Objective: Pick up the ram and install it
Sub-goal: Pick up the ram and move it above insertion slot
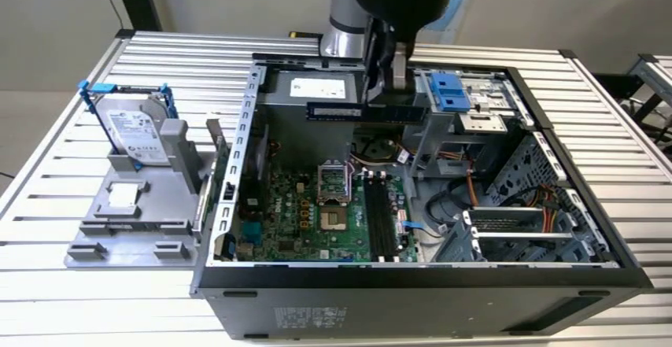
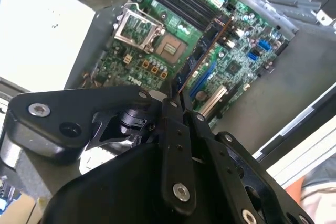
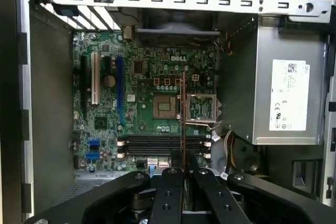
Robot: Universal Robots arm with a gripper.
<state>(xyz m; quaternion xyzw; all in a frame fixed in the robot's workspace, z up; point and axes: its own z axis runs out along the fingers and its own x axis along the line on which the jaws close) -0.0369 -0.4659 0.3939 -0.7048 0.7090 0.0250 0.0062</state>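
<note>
Gripper (image 1: 391,95) held the ram (image 1: 366,112) clamped between its jaws over the open computer case (image 1: 420,276), motherboard slots (image 1: 380,221) at its six o'clock.

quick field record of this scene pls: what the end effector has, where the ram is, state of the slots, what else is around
end effector: shut on the ram, above the open computer case
ram: in the air, clear of the motherboard; level in the exterior view, edge-on in the first wrist view, chip face at a slant in the second
memory slots: black, no stick seated
hard drive: upright on a grey stand, outside the case at the exterior view's left
task state: ram picked up, not yet installed
</note>
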